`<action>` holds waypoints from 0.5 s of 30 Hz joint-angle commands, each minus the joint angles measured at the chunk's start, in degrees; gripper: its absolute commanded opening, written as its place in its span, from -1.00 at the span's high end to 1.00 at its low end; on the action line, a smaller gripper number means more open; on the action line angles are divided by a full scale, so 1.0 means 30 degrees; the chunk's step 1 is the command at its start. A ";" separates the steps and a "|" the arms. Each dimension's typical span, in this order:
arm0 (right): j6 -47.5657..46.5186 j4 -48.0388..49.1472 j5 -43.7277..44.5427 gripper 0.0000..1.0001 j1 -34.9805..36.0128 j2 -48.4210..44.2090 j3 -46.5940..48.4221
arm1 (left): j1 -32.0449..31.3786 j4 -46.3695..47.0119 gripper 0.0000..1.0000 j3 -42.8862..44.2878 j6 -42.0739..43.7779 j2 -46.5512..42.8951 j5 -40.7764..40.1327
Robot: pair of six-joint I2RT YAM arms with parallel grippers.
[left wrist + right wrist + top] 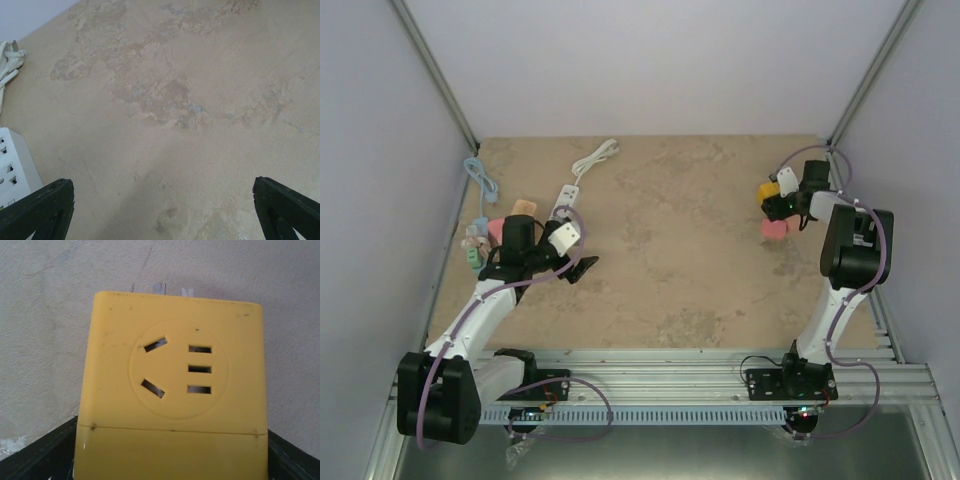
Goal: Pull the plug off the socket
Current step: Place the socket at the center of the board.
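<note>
My right gripper point(172, 445) is opening around a yellow cube plug point(175, 370), with a dark finger point(45, 450) at each side. The plug's face with slots looks at the camera, and its two metal prongs point(160, 288) peek bare past its top edge. The top view shows this gripper point(776, 203) at the back right, letting go of the yellow plug point(767, 190) well away from the socket. That socket, a white power strip point(565, 200), lies at the back left; its corner point(12, 170) shows in the left wrist view. My left gripper point(164, 207) stands open over bare table just right of the strip.
A pink object point(774, 228) sits below the right gripper. Several pastel plugs point(480, 235) and a blue cable point(480, 180) crowd the left edge. The strip's white cable point(595, 157) runs toward the back wall. Metal frame posts and walls close in the table.
</note>
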 commanded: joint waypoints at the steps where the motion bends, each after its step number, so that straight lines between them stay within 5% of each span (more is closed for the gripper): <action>1: -0.0114 -0.0366 0.0011 -0.66 -0.0005 -0.0404 -0.0066 | 0.0307 0.0519 -0.99 0.0093 -0.0282 -0.0148 -0.0522; 2: -0.0112 -0.0483 -0.0022 -0.93 -0.0012 -0.0516 -0.0010 | 0.0419 0.0465 -0.99 0.0209 -0.0336 -0.0193 -0.0589; 3: -0.0119 -0.0502 -0.0045 -0.95 -0.0006 -0.0713 0.0015 | 0.0609 0.0408 -0.99 0.0374 -0.0361 -0.0221 -0.0678; 15: -0.0058 -0.1037 0.1774 -0.95 0.0073 -0.4579 0.0179 | 0.4522 -0.0534 -0.99 0.2348 -0.1126 0.0799 -0.2039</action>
